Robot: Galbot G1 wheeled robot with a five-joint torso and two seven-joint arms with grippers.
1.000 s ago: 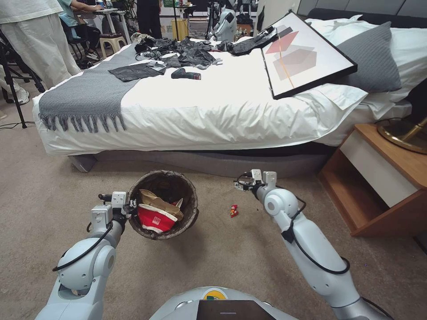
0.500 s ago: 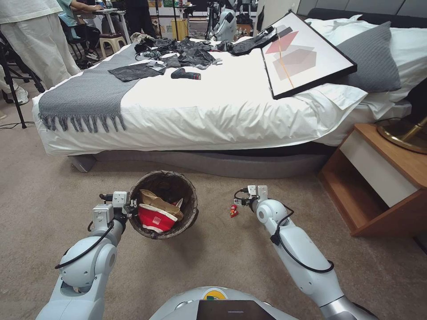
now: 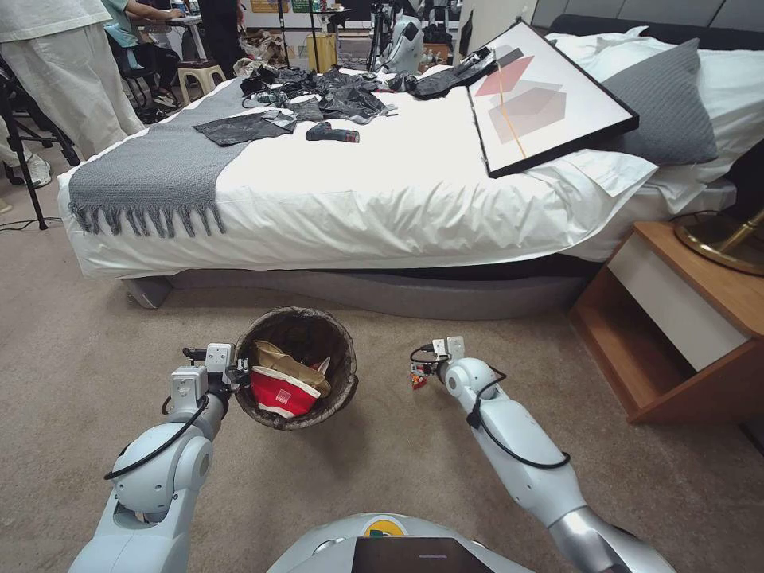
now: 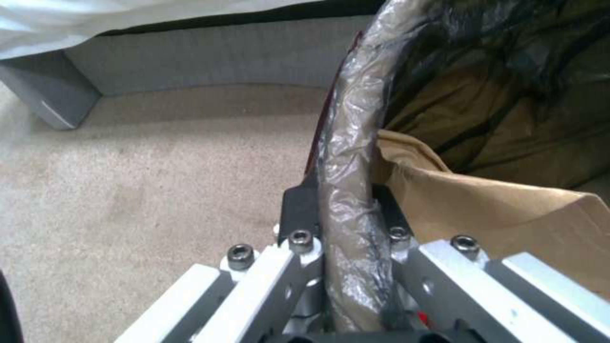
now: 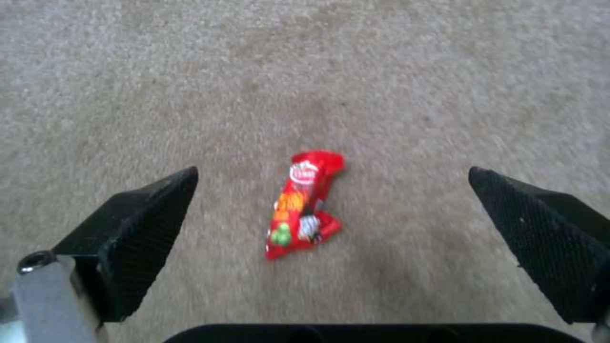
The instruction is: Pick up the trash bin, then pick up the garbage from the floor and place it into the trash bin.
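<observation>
Right claw over the last wrapper

Right claw [image 5: 330,214], spread wide, hangs above the red wrapper [image 5: 304,205] on the floor, its long axis running between the fingers; left claw [image 4: 346,224] clamps the trash bin [image 3: 294,368] rim, left.

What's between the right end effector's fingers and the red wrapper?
Bare carpet, per the right wrist view: the right end effector is open, the red wrapper centred between its fingers, untouched.

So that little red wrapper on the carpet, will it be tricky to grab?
Probably a bit. The red wrapper looks thin and crumpled, so it should be very light and floppy, likely to bend or crush between the fingers of the open right gripper. It lies flat on the carpet, so the tips may need to scrape under it.
</observation>
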